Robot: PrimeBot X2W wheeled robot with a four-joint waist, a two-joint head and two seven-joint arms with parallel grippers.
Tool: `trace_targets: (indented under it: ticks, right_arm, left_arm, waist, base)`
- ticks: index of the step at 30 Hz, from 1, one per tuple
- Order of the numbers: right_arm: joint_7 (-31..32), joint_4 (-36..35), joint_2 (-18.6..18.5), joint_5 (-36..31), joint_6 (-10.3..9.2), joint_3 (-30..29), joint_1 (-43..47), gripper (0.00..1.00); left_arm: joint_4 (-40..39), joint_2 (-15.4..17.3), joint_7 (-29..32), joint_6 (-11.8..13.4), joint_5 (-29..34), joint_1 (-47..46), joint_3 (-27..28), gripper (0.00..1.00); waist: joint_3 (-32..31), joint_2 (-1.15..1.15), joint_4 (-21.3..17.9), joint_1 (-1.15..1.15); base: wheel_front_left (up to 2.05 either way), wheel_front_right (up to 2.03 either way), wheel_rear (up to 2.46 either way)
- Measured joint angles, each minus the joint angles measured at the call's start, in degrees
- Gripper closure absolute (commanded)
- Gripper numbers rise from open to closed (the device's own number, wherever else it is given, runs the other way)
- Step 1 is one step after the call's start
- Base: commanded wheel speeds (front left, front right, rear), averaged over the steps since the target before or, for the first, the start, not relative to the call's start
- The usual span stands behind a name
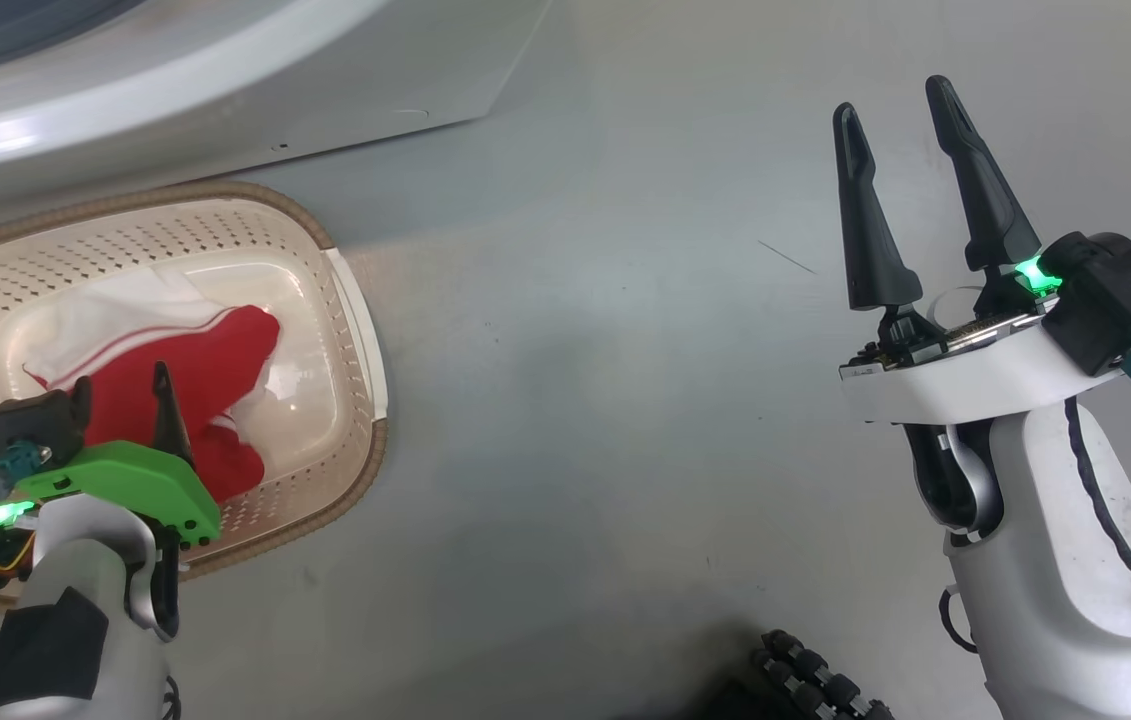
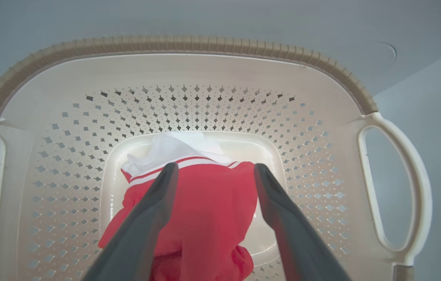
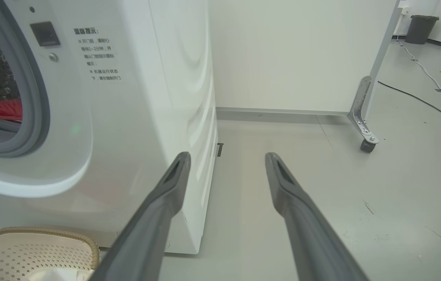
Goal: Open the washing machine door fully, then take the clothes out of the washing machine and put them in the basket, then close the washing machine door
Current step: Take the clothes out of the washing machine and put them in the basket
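1. My left tool (image 2: 215,167) hangs with its fingers spread wide over the clothes (image 2: 212,207), crumpled red fabric with thin white stripes, lying in the perforated, brown-rimmed cream basket (image 2: 189,45).
2. My right tool (image 1: 891,98) gapes empty above the smooth grey floor (image 1: 575,400), near the glossy white washing machine (image 3: 126,117).

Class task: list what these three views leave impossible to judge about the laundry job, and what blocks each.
- How much red fabric lies inside the washing machine: right wrist view, cut off by the left edge.
- Near part of the clothes in the basket: left wrist view, behind the left end effector's fingers.
- Left end of the basket: head view, cut off by the edge and covered by the left arm.
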Motion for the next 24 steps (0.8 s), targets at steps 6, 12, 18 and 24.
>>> trace_targets:
  ticks: [6, 12, 18, 24]
  right_arm:
    - [0.00, 1.30, 0.00, -0.11, 0.00, 0.07, 0.00, 0.00]
    - [0.00, 2.54, 0.00, -0.90, 0.00, -0.62, 0.21, 0.00]
    - [0.00, 4.25, -0.01, -2.36, 0.00, -2.23, 1.33, 0.00]
    - [0.00, 6.13, -0.01, -3.34, 0.00, -3.19, 3.45, 0.00]
  left_arm:
    - [1.09, -0.67, -2.05, -0.42, -0.41, -0.35, 0.60, 0.00]
    - [0.65, -1.45, -2.77, -1.55, -0.11, -0.35, -0.52, 0.00]
    - [-2.24, -2.09, -3.18, -1.58, 1.32, -0.34, -1.01, 0.00]
    - [-7.92, -2.44, -3.18, -2.02, 3.25, -0.25, -1.41, 0.00]
  waist:
    - [-1.98, 0.00, 0.58, 0.00]
    - [-4.74, 0.00, 1.45, 0.00]
    - [-8.12, 0.00, 2.87, 0.00]
    - [-11.76, 0.00, 4.71, 0.00]
  base:
    - [0.00, 0.00, 0.00]
    - [0.00, 0.00, 0.00]
    - [0.00, 0.00, 0.00]
    - [0.00, 0.00, 0.00]
